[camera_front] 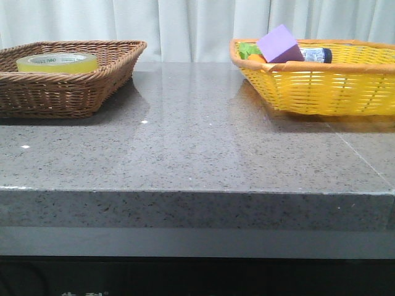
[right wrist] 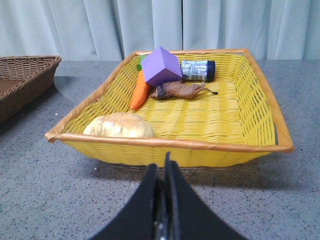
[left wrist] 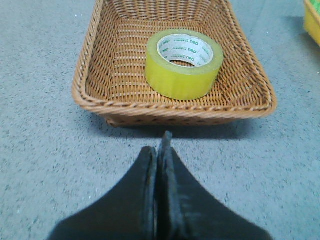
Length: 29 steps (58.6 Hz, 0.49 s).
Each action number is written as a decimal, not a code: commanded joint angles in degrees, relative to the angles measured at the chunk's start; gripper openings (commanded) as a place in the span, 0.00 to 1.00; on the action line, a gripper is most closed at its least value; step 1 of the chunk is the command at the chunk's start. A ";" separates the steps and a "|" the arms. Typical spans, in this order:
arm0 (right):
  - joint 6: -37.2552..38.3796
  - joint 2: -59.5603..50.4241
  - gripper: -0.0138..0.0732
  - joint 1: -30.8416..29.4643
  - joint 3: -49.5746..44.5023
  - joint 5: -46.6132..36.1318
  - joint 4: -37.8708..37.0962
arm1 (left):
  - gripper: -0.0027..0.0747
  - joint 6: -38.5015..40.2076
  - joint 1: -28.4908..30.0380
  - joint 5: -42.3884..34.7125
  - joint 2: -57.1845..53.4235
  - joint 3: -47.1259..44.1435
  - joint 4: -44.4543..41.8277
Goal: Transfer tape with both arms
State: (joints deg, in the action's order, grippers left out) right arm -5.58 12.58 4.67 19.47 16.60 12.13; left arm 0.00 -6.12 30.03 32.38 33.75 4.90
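Observation:
The yellow tape roll (camera_front: 57, 62) lies flat in the brown wicker basket (camera_front: 74, 92) at the far left of the table. In the left wrist view the tape (left wrist: 184, 64) shows its white core with green print, inside the basket (left wrist: 90, 85). My left gripper (left wrist: 159, 150) is shut and empty, over bare table just short of the basket's near rim. My right gripper (right wrist: 161, 167) is shut and empty, over the table just short of the yellow basket (right wrist: 170, 150). Neither arm shows in the front view.
The yellow basket (camera_front: 321, 86) at the far right holds a purple block (right wrist: 161, 66), a carrot (right wrist: 139, 91), a bread roll (right wrist: 119, 125), a small bottle (right wrist: 198, 70) and a brown object (right wrist: 177, 90). A white curtain hangs behind the grey stone table (camera_front: 197, 154).

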 commanded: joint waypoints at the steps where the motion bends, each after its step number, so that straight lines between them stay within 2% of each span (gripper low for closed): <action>1: -0.50 0.44 0.06 0.05 1.44 -5.02 0.28 | 0.01 0.44 0.16 -3.80 -5.13 -1.45 0.30; 17: -0.50 0.44 0.06 0.05 1.44 -5.02 0.28 | 0.01 0.44 0.16 3.72 -20.07 -4.14 0.30; 29: -0.50 0.44 0.06 0.05 1.44 -5.02 0.28 | 0.01 0.44 0.16 4.40 -24.38 -4.14 0.30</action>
State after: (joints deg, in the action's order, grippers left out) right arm -5.58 12.58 4.67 19.47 16.60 12.13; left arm 0.00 -6.12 38.54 7.73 28.17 4.90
